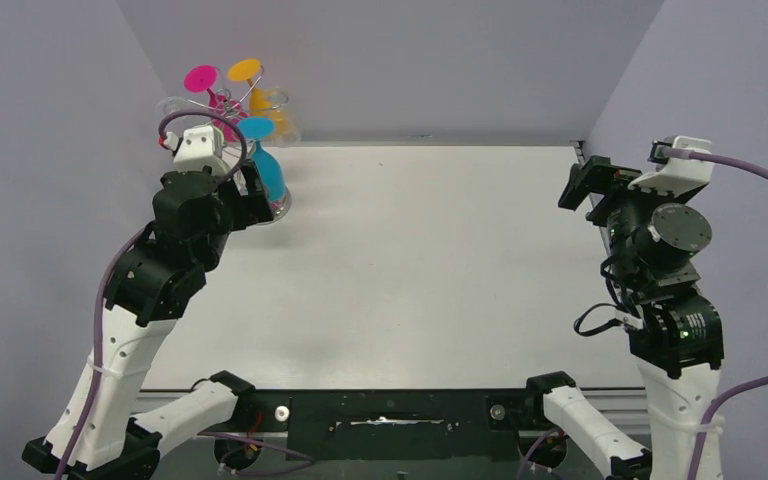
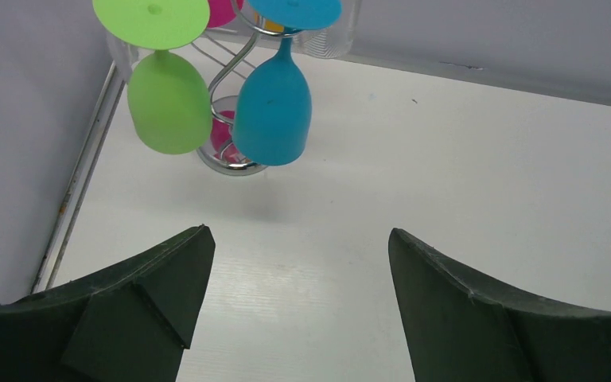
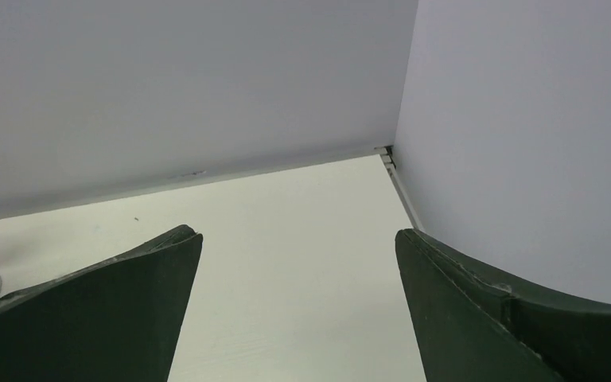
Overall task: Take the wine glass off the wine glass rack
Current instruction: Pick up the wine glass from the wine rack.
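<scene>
A white desk (image 1: 440,260) lies between pale lilac-grey walls (image 1: 410,60). In its far left corner we see the thin silver wire wine glass rack (image 2: 221,163) standing on its round shiny base, with coloured glasses hanging bowl-down from its arms. The blue wine glass (image 2: 273,111) hangs on the side nearest the left arm, its bowl in front of the rack's base. In the left wrist view the lime green wine glass (image 2: 169,103) hangs just beside it to the left. From overhead a pink wine glass (image 1: 201,78) and an orange-yellow wine glass (image 1: 245,69) show behind them. The left gripper (image 2: 298,239) hovers near the blue glass without touching it, fingers spread wide and holding nothing. The right gripper (image 3: 298,239) is raised over the far right of the desk, well apart from the rack, its fingers likewise wide open and empty.
</scene>
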